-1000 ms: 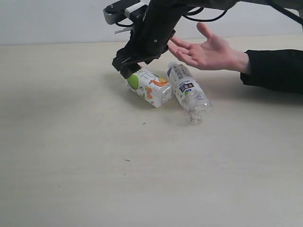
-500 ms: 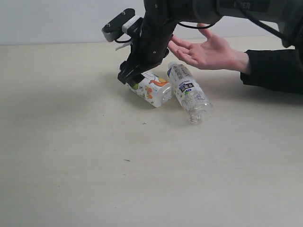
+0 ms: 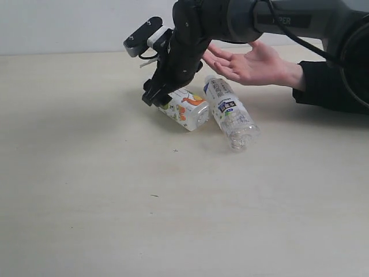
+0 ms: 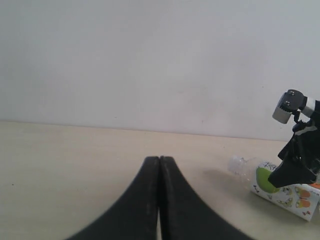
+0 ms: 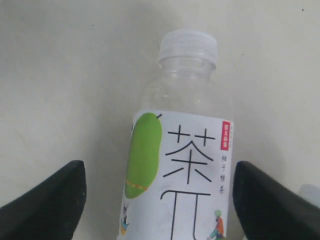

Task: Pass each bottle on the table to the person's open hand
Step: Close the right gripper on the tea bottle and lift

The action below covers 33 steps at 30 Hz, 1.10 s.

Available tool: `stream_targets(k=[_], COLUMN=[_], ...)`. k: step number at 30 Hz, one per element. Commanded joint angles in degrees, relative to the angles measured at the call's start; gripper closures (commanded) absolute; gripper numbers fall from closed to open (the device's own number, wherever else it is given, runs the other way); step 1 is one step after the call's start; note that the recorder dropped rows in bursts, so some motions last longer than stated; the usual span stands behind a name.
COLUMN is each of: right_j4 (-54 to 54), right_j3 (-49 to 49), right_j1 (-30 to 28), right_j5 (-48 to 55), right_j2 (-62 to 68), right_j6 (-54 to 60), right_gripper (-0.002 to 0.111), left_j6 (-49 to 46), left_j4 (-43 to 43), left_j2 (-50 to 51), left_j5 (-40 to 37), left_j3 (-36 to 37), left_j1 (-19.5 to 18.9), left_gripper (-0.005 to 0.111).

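right hand [image 3: 153, 97] lower than before, spread astride fruit bottle [image 3: 185, 108]

Plain pale wall [image 3: 69, 23] behind

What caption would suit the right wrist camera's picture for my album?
Open right gripper poised around the fruit-label bottle lying on the table, not yet gripping it.

Left bottle [image 3: 185, 109] beside right bottle [image 3: 230, 112] — hand [image 3: 251, 63] behind.
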<state>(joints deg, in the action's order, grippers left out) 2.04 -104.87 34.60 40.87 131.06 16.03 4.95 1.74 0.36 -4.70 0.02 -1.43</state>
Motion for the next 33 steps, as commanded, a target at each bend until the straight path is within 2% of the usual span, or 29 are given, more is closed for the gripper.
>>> stream_targets(k=[1,15,22,25,33], right_j4=[3.38,4.63,4.27,3.54,2.47], right_j3=[-0.33,-0.33,-0.33,-0.33,-0.71], right_j1=[0.02,0.02,0.02,0.02,0.02], right_j5=[-1.03,-0.79,-0.47,-0.35,2.19], right_j2=[0.15,3.76,3.9,3.78,1.72], right_j6=[-3.12,-3.85,-3.85,-4.01,-4.69], right_gripper=[0.032,0.029,0.033,0.047,0.102], left_j6=[-0.24,-0.24,-0.24,-0.24,-0.24], left_j4=[0.32,0.32,0.32,0.32,0.32], left_j2=[-0.36,-0.36,-0.36,-0.36,-0.36], left_j5=[0.08,0.08,0.08,0.08,0.08], left_j3=[-0.02,-0.02,-0.02,-0.02,-0.02], left_j1=[0.21,0.21,0.21,0.21,0.21], left_gripper=[0.107,0.107,0.107,0.107,0.107])
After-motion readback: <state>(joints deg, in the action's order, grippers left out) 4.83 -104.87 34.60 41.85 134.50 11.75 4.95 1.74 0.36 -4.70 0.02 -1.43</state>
